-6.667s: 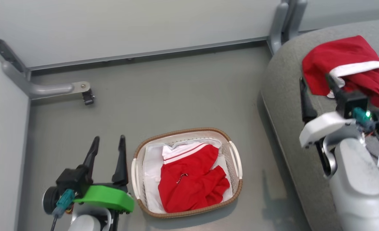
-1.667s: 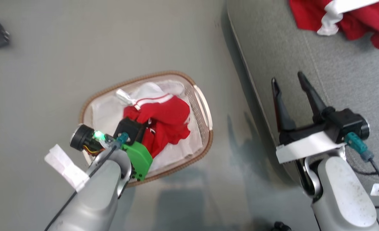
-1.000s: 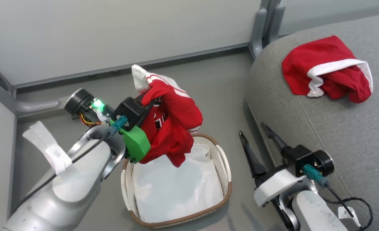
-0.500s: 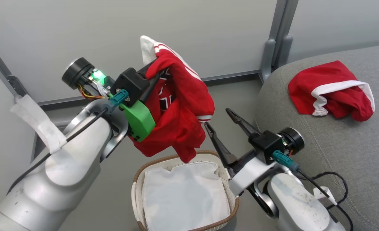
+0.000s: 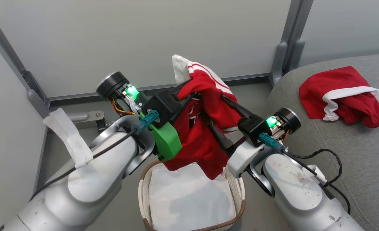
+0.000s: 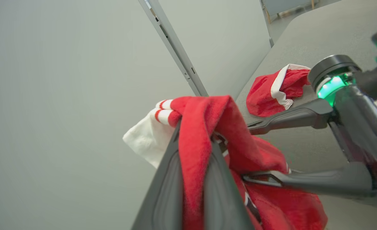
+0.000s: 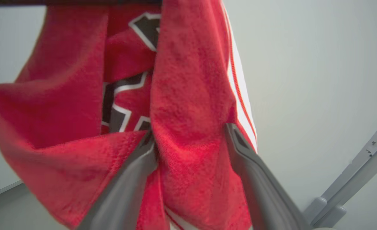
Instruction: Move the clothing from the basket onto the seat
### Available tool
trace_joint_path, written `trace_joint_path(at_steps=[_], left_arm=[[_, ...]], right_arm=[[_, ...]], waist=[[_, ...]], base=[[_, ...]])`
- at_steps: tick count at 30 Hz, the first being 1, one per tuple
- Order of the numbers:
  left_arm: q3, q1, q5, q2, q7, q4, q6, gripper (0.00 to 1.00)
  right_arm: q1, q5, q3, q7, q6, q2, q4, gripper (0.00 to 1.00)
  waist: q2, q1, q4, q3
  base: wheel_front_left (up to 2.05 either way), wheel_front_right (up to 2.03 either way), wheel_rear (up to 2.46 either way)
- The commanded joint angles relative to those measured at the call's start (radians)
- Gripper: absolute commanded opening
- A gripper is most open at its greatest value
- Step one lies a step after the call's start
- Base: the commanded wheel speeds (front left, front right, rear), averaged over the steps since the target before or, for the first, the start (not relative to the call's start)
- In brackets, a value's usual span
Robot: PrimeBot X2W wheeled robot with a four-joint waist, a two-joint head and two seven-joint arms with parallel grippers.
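Note:
A red garment [image 5: 205, 138] with white stripes and a dark logo hangs in the air above the basket [image 5: 242, 199], my left gripper [image 5: 192, 93] shut on its upper folds. The same grip shows in the left wrist view, where the left gripper [image 6: 196, 134] pinches the red cloth [image 6: 201, 159]. My right gripper [image 5: 213, 107] is open, its two fingers on either side of a hanging fold [image 7: 188, 95]. A second red garment [image 5: 340, 93] with white trim lies bunched on the grey seat [image 5: 353, 154]. In the basket lies a white liner [image 5: 189, 199].
Pale partition walls with grey metal posts [image 5: 287, 41] close the back and left. A metal bracket [image 5: 90, 115] sticks out low on the left. The seat's rounded edge [image 5: 272, 96] stands just right of my right arm. A black cable [image 5: 330, 160] loops over the right forearm.
My right gripper has come up and left from beside the garment, and its open fingers now stand around a fold. The left gripper keeps its hold; the camera view has shifted.

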Motion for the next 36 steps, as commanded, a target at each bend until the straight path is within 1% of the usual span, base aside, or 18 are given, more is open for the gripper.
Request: trace_joint_path(at_steps=[1, 4, 5, 6, 7, 10, 14, 15, 17, 18, 19, 20, 21, 22, 25, 27, 36], left_arm=[[-0.003, 0.018, -0.003, -0.004, -0.002, -0.014, 0.005, 0.00], [-0.010, 0.031, -0.007, -0.004, -0.002, -0.037, 0.010, 0.00], [-0.011, 0.035, -0.008, -0.003, -0.004, -0.044, 0.013, 0.00], [-0.013, 0.038, -0.008, -0.001, -0.007, -0.048, 0.014, 0.00], [-0.013, 0.046, -0.011, 0.001, -0.008, -0.054, 0.017, 0.00], [-0.006, 0.071, -0.029, 0.007, -0.011, -0.064, 0.031, 0.00], [0.020, 0.130, -0.081, 0.003, -0.021, -0.063, 0.057, 0.00], [0.032, 0.150, -0.107, -0.004, -0.030, -0.065, 0.066, 0.00], [0.050, 0.180, -0.127, -0.007, -0.051, -0.068, 0.085, 0.00], [0.057, 0.194, -0.137, -0.010, -0.064, -0.070, 0.093, 0.02], [0.060, 0.213, -0.144, -0.013, -0.077, -0.070, 0.101, 0.32], [0.061, 0.227, -0.148, -0.015, -0.087, -0.070, 0.107, 0.44], [0.063, 0.238, -0.152, -0.016, -0.099, -0.069, 0.111, 0.82], [0.068, 0.255, -0.159, -0.021, -0.120, -0.067, 0.119, 1.00], [0.080, 0.309, -0.172, -0.034, -0.168, -0.054, 0.142, 1.00], [0.081, 0.331, -0.175, -0.038, -0.183, -0.049, 0.148, 1.00], [0.085, 0.413, -0.182, -0.046, -0.218, -0.038, 0.153, 1.00]], right_arm=[[-0.016, -0.010, -0.017, -0.002, -0.001, -0.004, 0.009, 1.00], [-0.015, -0.010, -0.024, -0.002, -0.001, -0.003, 0.036, 1.00], [-0.019, -0.005, -0.017, -0.002, -0.001, -0.003, 0.054, 0.92], [-0.023, 0.003, -0.008, -0.002, -0.001, -0.003, 0.066, 0.36], [-0.029, 0.015, 0.005, -0.002, -0.001, -0.003, 0.077, 0.00], [-0.042, 0.045, 0.026, -0.002, -0.001, -0.003, 0.088, 0.00], [-0.057, 0.067, 0.034, -0.002, -0.001, -0.003, 0.086, 0.00], [-0.061, 0.069, 0.034, -0.002, -0.001, -0.003, 0.085, 0.00], [-0.070, 0.067, 0.029, -0.002, -0.001, -0.003, 0.084, 0.00], [-0.073, 0.064, 0.025, -0.002, -0.001, -0.003, 0.083, 0.00], [-0.075, 0.060, 0.019, -0.002, -0.001, -0.003, 0.082, 0.00], [-0.076, 0.056, 0.013, -0.002, -0.001, -0.003, 0.082, 0.00], [-0.077, 0.053, 0.006, -0.002, -0.001, -0.003, 0.081, 0.00], [-0.079, 0.047, -0.005, -0.002, -0.001, -0.003, 0.081, 0.00], [-0.083, 0.027, -0.038, -0.002, -0.001, -0.003, 0.079, 0.00], [-0.082, 0.016, -0.054, -0.002, -0.001, -0.003, 0.079, 0.00], [-0.063, -0.039, -0.143, -0.002, -0.001, -0.003, 0.077, 0.00]], waist=[[-0.0001, 0.0000, 0.007, 0.000], [-0.0001, 0.0000, 0.013, 0.001], [-0.0001, 0.0000, 0.015, 0.001], [-0.0001, 0.0000, 0.016, 0.002], [-0.0001, 0.0000, 0.017, 0.002], [-0.0001, 0.0000, 0.013, 0.007], [-0.0001, 0.0000, 0.008, 0.014], [-0.0001, 0.0000, 0.006, 0.016], [-0.0001, 0.0000, 0.005, 0.020], [-0.0001, 0.0000, 0.005, 0.021], [-0.0001, 0.0000, 0.006, 0.023], [-0.0001, 0.0000, 0.006, 0.024], [-0.0001, 0.0000, 0.007, 0.025], [-0.0001, 0.0000, 0.008, 0.027], [-0.0001, 0.0000, 0.011, 0.031], [-0.0001, 0.0000, 0.011, 0.034], [-0.0001, 0.0000, -0.005, 0.050]], base=[[0.00, 0.00, 0.00], [0.00, 0.00, 0.00], [0.00, 0.00, 0.00], [0.00, 0.00, 0.00], [0.00, 0.00, 0.00], [0.00, 0.00, 0.00], [0.00, 0.00, 0.00], [0.00, 0.00, 0.00], [0.00, 0.00, 0.00], [0.00, 0.00, 0.00], [0.00, 0.00, 0.00], [0.00, 0.00, 0.00], [0.00, 0.00, 0.00], [0.00, 0.00, 0.00], [0.00, 0.00, 0.00], [0.00, 0.00, 0.00], [0.00, 0.00, 0.00]])
